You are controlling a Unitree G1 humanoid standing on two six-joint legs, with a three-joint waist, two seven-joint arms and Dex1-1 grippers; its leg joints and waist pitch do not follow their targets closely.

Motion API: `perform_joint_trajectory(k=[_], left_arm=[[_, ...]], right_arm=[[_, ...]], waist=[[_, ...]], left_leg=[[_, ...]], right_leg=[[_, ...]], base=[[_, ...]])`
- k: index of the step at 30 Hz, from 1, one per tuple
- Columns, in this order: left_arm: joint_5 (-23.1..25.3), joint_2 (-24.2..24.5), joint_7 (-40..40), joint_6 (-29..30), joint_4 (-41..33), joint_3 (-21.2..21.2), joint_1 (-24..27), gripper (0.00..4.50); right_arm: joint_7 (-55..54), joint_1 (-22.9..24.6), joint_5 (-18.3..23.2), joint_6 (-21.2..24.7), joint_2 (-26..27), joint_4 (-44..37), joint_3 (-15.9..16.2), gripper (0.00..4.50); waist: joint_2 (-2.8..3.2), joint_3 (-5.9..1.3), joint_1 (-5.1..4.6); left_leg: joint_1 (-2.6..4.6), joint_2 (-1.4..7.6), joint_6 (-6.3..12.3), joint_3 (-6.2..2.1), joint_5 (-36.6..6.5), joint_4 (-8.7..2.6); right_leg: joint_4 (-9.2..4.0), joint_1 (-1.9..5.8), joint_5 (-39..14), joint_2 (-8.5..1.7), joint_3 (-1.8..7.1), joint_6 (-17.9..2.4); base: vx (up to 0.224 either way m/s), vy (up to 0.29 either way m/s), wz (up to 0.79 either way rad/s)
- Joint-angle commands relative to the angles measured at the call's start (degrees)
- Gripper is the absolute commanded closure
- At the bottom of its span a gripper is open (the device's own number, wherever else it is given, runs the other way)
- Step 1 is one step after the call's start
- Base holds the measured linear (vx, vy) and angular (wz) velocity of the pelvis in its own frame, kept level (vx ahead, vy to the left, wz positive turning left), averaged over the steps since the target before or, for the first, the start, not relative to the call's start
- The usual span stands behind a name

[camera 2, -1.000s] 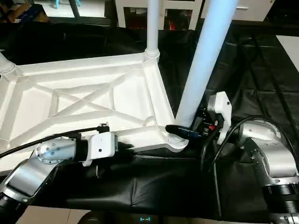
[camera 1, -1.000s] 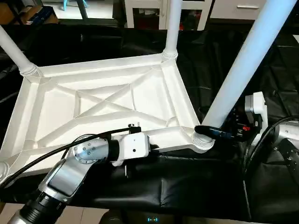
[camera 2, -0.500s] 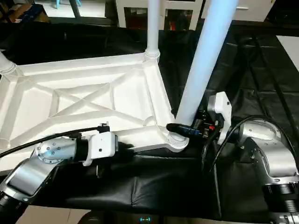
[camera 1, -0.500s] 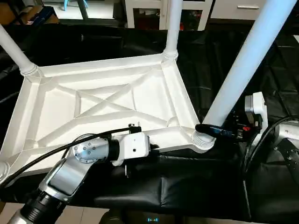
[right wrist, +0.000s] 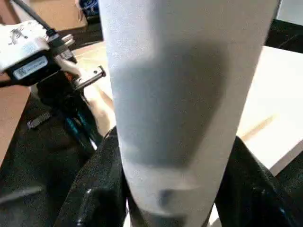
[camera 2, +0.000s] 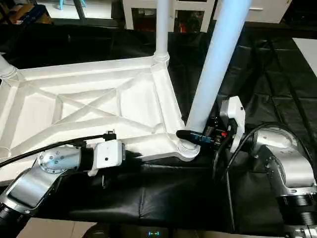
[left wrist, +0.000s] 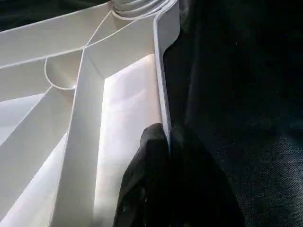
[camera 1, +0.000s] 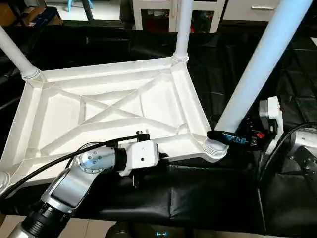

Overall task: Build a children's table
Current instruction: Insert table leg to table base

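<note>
The right gripper (camera 2: 195,137) has its two black fingers (right wrist: 97,189) clasped around the foot of the near-right leg (camera 1: 257,74), just above the ribbed corner socket (camera 1: 216,148) where the tube enters the frame. The left gripper (left wrist: 165,156) is pinched tight on the thin near edge wall of the tabletop (camera 1: 114,111), one finger on each side of the rim. The tabletop lies upside down on the black-draped work table (camera 1: 208,193), X-ribs facing up, with a far-right leg (camera 1: 182,27) and a far-left leg (camera 1: 15,52) standing in their sockets; a fourth socket (camera 1: 2,181) shows at the near-left corner. The whole piece looks like light, hollow moulded plastic: stiff enough along the ribs, though the thin rim would probably flex, and the smooth tube seems likely to slip under a loose hold. Low on the leg near the socket looks the best place to grip for pressing or twisting it home, with the rim held as an anchor. The loose black drape wrinkles beneath, and white cabinets (camera 1: 198,10) stand beyond, well clear.
</note>
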Motion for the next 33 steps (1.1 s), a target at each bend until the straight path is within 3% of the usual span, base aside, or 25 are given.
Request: perform_joint_trajectory(k=[1,6,13,16,21,29,31,33], left_arm=[[0.35,0.51,-0.27,0.77,2.83,-1.95,2.53,4.50],[0.38,0.58,-0.32,0.67,2.77,-1.98,2.67,4.50],[0.46,0.54,-0.44,0.61,2.73,-2.21,2.79,4.50],[0.52,0.50,-0.42,0.58,2.66,-2.36,2.91,4.50],[0.56,0.36,-0.26,0.58,2.62,-2.53,2.94,4.50],[0.59,0.37,-0.14,0.69,2.34,-2.64,3.08,4.50],[0.57,0.32,-0.14,0.74,2.32,-2.65,3.07,4.50],[0.58,0.29,-0.15,0.75,2.30,-2.69,3.07,4.50]], right_arm=[[-4.68,-1.31,3.06,3.32,0.77,0.92,-3.72,2.64],[-8.44,-1.04,3.48,5.65,1.72,2.20,-5.71,2.64],[-11.78,0.01,4.28,7.89,2.69,1.63,-7.57,2.65],[-13.30,0.35,5.22,9.12,3.18,1.32,-8.20,2.65],[-12.08,1.41,3.82,7.15,2.85,-0.08,-7.11,2.65],[-9.84,2.85,3.38,2.56,3.49,-4.39,-5.95,2.65],[-7.86,4.02,0.68,-0.84,2.62,-6.11,-3.55,2.65],[-7.58,4.49,0.20,-1.42,2.68,-6.96,-2.85,2.65]], waist=[[-1.56,-2.31,-0.21],[-1.43,-2.33,-0.34],[-1.34,-2.70,-0.36],[-1.41,-2.59,-0.28],[-1.51,-2.51,-0.26],[-1.62,-2.76,-0.08],[-1.58,-2.77,-0.12],[-1.65,-2.73,-0.09]], left_leg=[[0.25,0.58,6.24,0.08,-11.12,-3.37],[0.27,0.53,5.45,0.05,-11.57,-3.47],[0.32,0.36,6.35,0.22,-7.58,-3.16],[0.35,0.42,6.56,0.36,-8.15,-3.23],[0.36,0.51,5.54,0.35,-10.23,-3.39],[0.30,0.46,6.81,0.48,-7.46,-3.14],[0.21,0.42,7.37,0.51,-6.54,-3.02],[0.21,0.41,7.61,0.55,-6.41,-2.96]], right_leg=[[-4.11,2.27,-13.60,-0.95,0.71,-13.08],[-4.30,2.09,-15.35,-0.90,0.73,-12.23],[-3.65,2.33,-8.03,-0.57,0.75,-13.66],[-3.70,2.33,-7.94,-0.61,0.76,-14.01],[-4.06,2.18,-11.88,-0.80,0.84,-12.68],[-3.58,2.35,-6.84,-0.67,0.83,-12.93],[-3.40,2.36,-5.29,-0.61,0.77,-13.15],[-3.37,2.39,-4.85,-0.60,0.81,-13.13]], base=[[0.000,0.000,0.00],[0.000,0.000,0.00],[0.000,0.000,0.00],[0.000,0.000,0.00],[0.000,0.000,0.00],[0.000,0.000,0.00],[0.000,0.000,0.00],[0.000,0.000,0.00]])
